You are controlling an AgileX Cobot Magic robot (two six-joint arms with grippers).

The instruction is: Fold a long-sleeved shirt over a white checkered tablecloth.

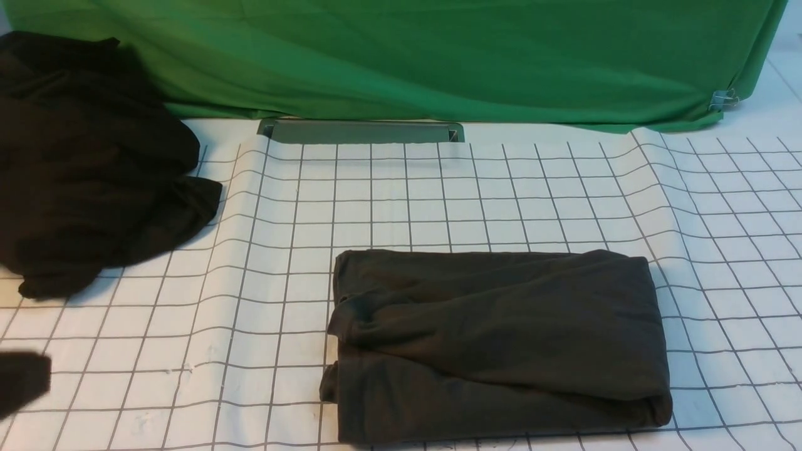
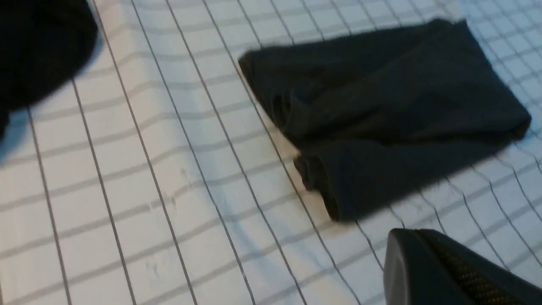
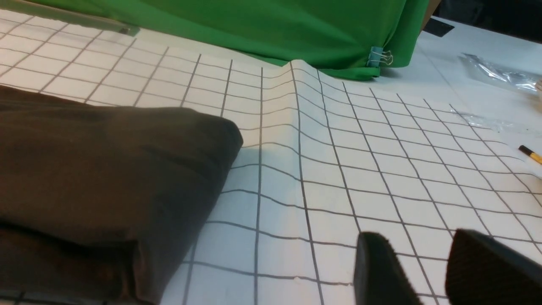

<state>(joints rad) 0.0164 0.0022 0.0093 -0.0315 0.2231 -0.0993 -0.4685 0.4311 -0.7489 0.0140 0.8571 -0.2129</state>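
No logo, label or writing can be read on the folded shirt (image 1: 498, 341). It lies as a neat rectangle on the checkered tablecloth (image 1: 438, 194).

The right gripper (image 3: 423, 262) has its jaws apart with only tablecloth between them, holding nothing; the shirt sits off to its side, near but not touching.

The left gripper (image 2: 449, 271) shows just one dark fingertip and is closed and empty, above bare tablecloth well to the left of the shirt's layered edge.

A black heap of cloth (image 1: 88, 156) lies beyond it, and a green cloth (image 1: 401, 56) hangs at the far edge.
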